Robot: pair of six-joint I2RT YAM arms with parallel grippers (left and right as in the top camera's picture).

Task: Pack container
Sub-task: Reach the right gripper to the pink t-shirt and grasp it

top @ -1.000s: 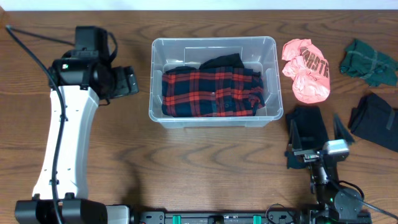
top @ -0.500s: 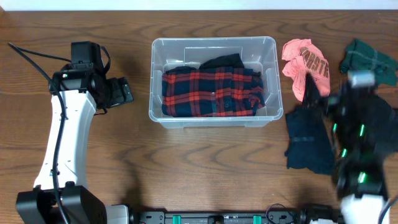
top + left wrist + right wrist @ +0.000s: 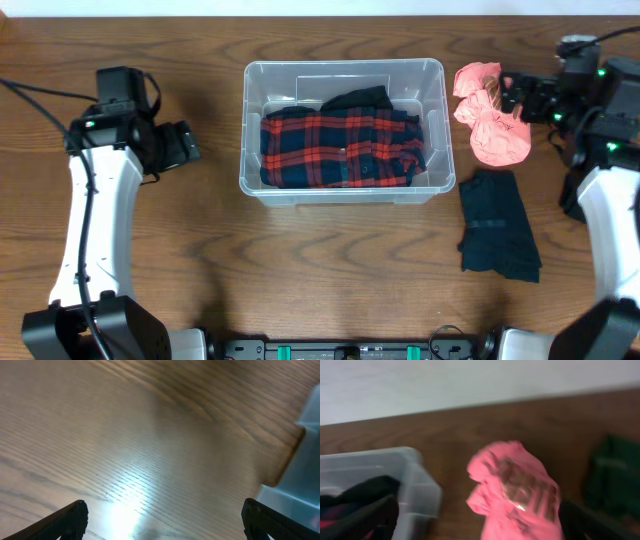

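Pink garment (image 3: 515,492) lies between container (image 3: 417,487) and green cloth (image 3: 612,475).

No writing can be read in any view. The pink shirt (image 3: 492,128) on the desk carries a dark print — crumpled in the overhead view, blurred in the right wrist view — and none of its letters can be made out.

clear glossy plastic container (image 3: 343,130), soft plaid cloth (image 3: 340,147) inside, on grained wood table (image 3: 300,270).
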